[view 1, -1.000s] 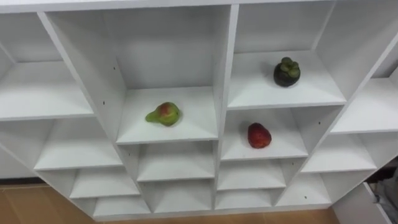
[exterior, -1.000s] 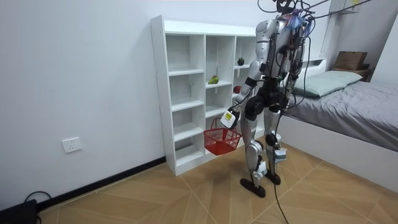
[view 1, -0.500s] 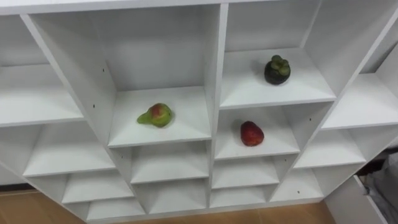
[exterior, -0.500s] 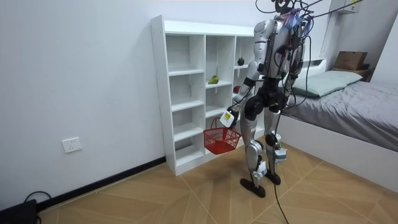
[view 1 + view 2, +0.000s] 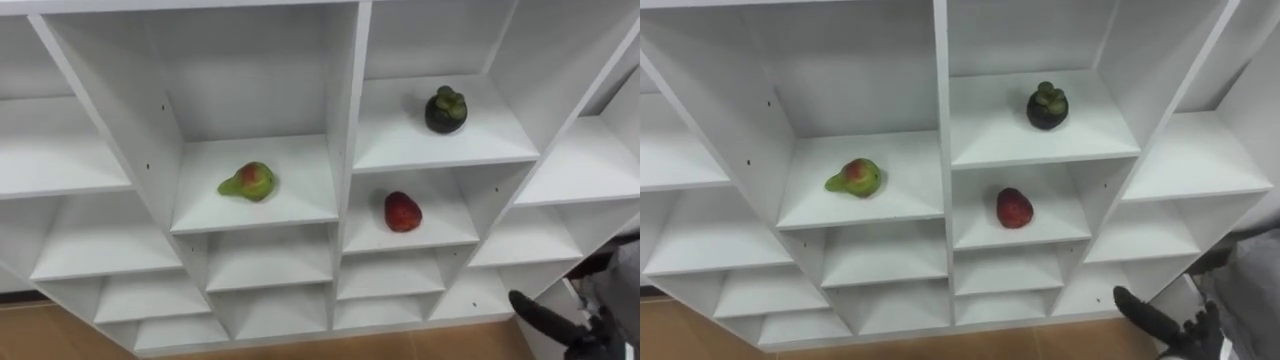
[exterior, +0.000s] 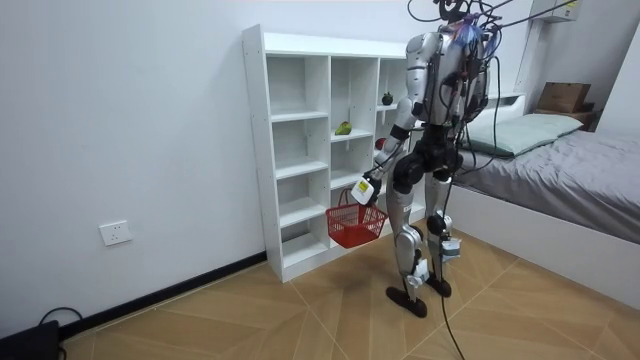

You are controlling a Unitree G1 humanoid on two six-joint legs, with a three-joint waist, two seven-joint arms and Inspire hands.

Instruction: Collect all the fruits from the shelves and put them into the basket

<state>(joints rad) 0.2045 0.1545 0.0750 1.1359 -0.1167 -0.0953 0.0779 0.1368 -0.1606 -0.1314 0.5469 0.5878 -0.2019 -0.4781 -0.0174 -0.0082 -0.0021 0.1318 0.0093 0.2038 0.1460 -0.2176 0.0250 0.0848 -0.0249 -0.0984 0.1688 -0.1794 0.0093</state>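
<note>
The white closet (image 5: 345,120) holds three fruits in its cubbies. A green and red pear (image 5: 248,182) lies on a middle shelf. A dark mangosteen (image 5: 445,110) stands one cubby to the right and higher, with a red fruit (image 5: 402,212) on the shelf below it. My right hand (image 5: 560,325) comes in at the lower right, below and right of the red fruit, fingers straight and holding nothing. In the room view I stand facing the closet, and my left hand (image 6: 365,190) hangs low, curled on the handle of a red basket (image 6: 355,225).
Most cubbies around the fruits are bare. A vertical divider (image 5: 345,150) separates the pear's cubby from the other two fruits. A bed (image 6: 570,165) stands behind me at the room view's right. Wooden floor (image 6: 250,320) lies open beside me.
My right hand has risen into the lower right of the eye views. The eye view has shifted a little, so the fruits sit slightly further left. The basket hand has barely moved.
</note>
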